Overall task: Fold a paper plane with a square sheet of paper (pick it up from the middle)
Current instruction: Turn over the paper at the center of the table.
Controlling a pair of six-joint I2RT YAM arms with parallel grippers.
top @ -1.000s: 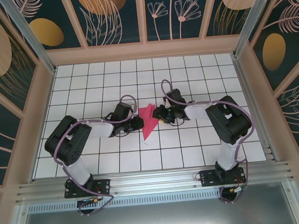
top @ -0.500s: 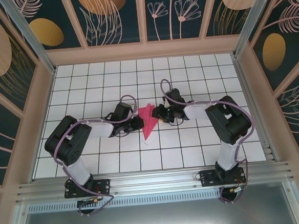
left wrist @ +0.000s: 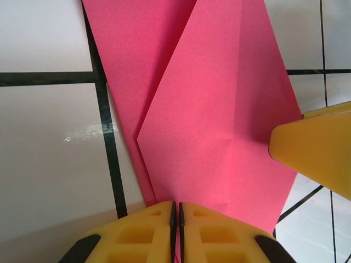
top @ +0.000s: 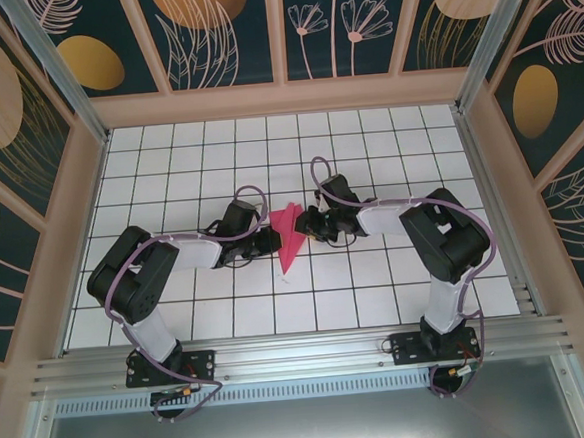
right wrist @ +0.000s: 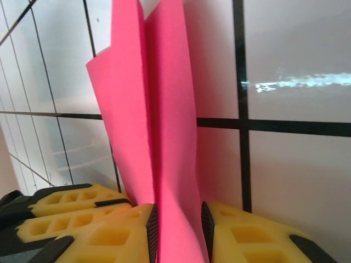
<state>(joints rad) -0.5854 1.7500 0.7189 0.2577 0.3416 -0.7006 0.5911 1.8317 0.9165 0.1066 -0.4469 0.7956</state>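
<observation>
since a second ago the right gripper (top: 310, 224) has edged left toward the paper plane (top: 290, 235) and its jaws have narrowed; the left arm (top: 165, 263) and the paper have kept their places.

white gridded table (top: 169, 177): both arms reach to its centre, with the pink pointed paper between them, its narrow tip toward the near edge.

overhead view: the left gripper (top: 270, 241) and the right one meet the paper from opposite sides, but their fingers are too small to read.

left wrist view: two overlapping creased layers spread over the tiles. the left fingers (left wrist: 142, 233), pressed together, pinch the paper's near edge, and a yellow finger of the right gripper sits at its right edge.

right wrist view: the layers appear to rise as an upright fold, and the right fingers (right wrist: 241, 238) close on either side of it, not yet gripping the paper.

both wrist views cut off the paper's far end.
</observation>
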